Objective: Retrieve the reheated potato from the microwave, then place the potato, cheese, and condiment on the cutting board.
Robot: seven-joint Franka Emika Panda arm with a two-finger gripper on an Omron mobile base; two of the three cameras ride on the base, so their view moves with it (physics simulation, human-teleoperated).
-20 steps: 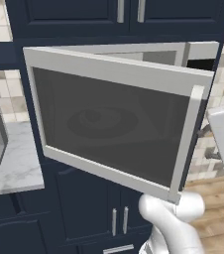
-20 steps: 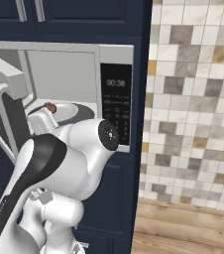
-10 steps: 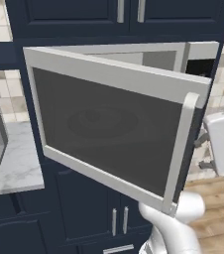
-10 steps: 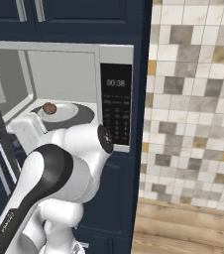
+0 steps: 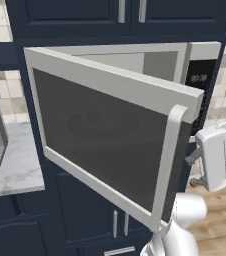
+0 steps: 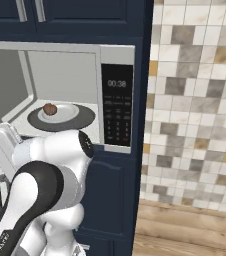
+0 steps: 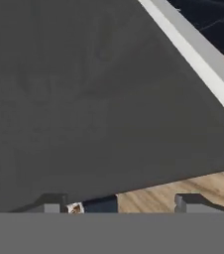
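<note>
The microwave (image 6: 60, 95) stood with its door (image 5: 110, 140) swung well out toward the robot, and the potato (image 6: 49, 109) lay on a small white plate (image 6: 60, 114) on the dark turntable (image 6: 61, 118), deep inside the cavity and a little to the left of the black keypad panel (image 6: 117, 107). In the hand view the two dark fingertips of the hand (image 7: 116, 202) stood apart with nothing between them, so I judged it released and empty; the dark glass of the door was very near in front of it, and below the door's edge a strip of wooden floor (image 7: 183, 186) could be seen. The important relation was this: the hand was on the inner side of the door, near its free edge with the grey handle (image 5: 167, 165), and the potato was on the same side, further in. So the potato was not straight ahead of the hand (the hand faced the door's inner face). In my judgement the coming move would need the hand to push the door further open from its inner side and then reach inward and leftward to the turntable. The potato is round, so no special axis mattered for the grasp. The retrieval was not yet done.
</note>
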